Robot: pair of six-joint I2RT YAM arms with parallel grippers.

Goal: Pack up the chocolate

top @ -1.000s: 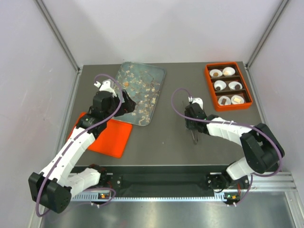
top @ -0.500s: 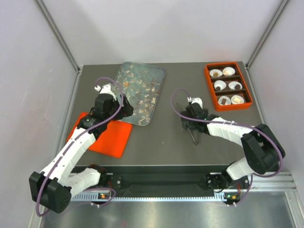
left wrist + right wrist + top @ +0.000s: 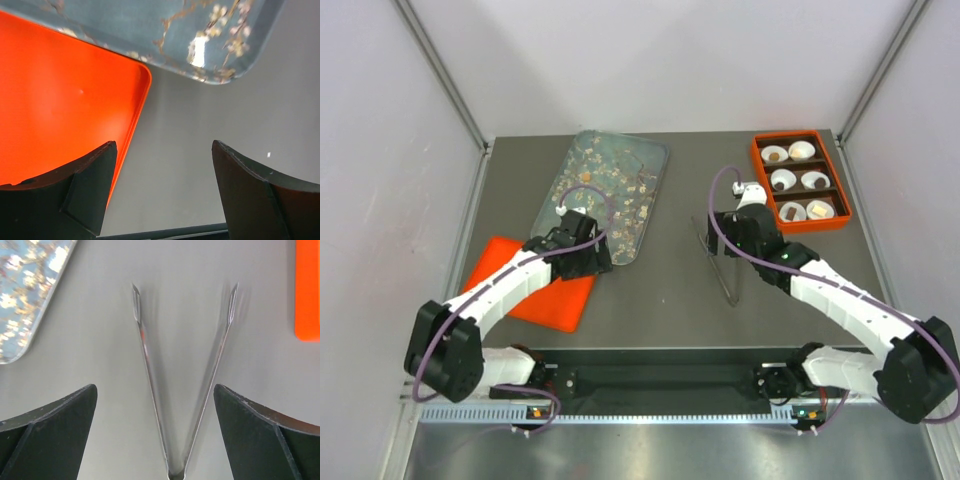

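Right gripper [image 3: 155, 390] and left gripper [image 3: 164, 147] stand wide, empty. Off-centre closing may skid the tongs [image 3: 148, 360] aside.

Bright, even light from above; shadows are faint. White glare marks the tray [image 3: 199, 50]. The tongs [image 3: 149, 360] look shiny at their tips.

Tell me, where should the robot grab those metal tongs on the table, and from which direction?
Probably from straight above, across both arms about midway along. The tongs lie flat on the table in an open V, joined end nearest the robot, so fingers dropping outside the two thin arms could squeeze them together. The right tool is open and well above them.
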